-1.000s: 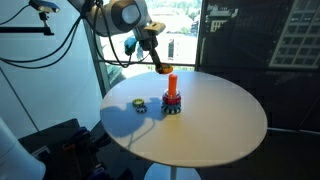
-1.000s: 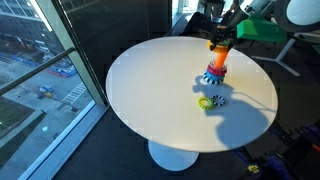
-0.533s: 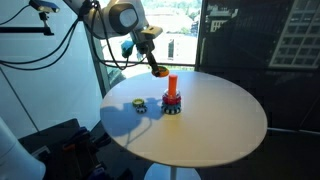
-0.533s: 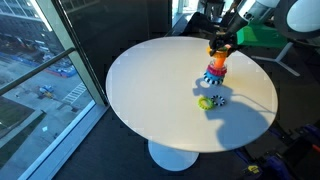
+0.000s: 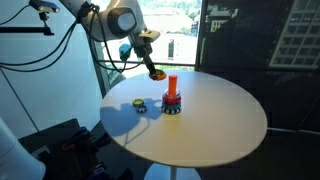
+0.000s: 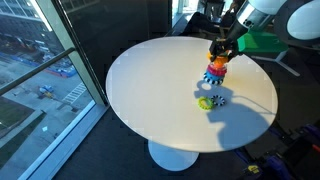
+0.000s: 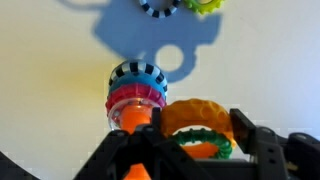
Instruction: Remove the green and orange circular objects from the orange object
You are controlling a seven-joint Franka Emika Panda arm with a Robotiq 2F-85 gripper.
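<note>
My gripper (image 7: 198,126) is shut on the orange ring (image 7: 195,109), and a darker green ring (image 7: 212,144) sits right on top of it between the jaws. In both exterior views the gripper (image 5: 153,68) (image 6: 221,48) holds the orange ring (image 5: 157,73) in the air just beside the top of the orange peg (image 5: 171,84). In the wrist view the peg (image 7: 133,118) stands left of the jaws with red, blue and striped rings (image 7: 137,80) low on it. A yellowish-green ring (image 6: 205,102) (image 5: 136,103) lies on the table.
The round white table (image 5: 225,120) (image 6: 150,90) holds a black-and-white striped ring (image 6: 218,98) (image 7: 157,7) next to the yellowish-green one. Windows and a drop lie past the table's edge; cables and the arm hang behind the peg.
The gripper has moved a little sideways away from the peg and slightly down, carrying the orange ring with it. The things on the table have not moved.
</note>
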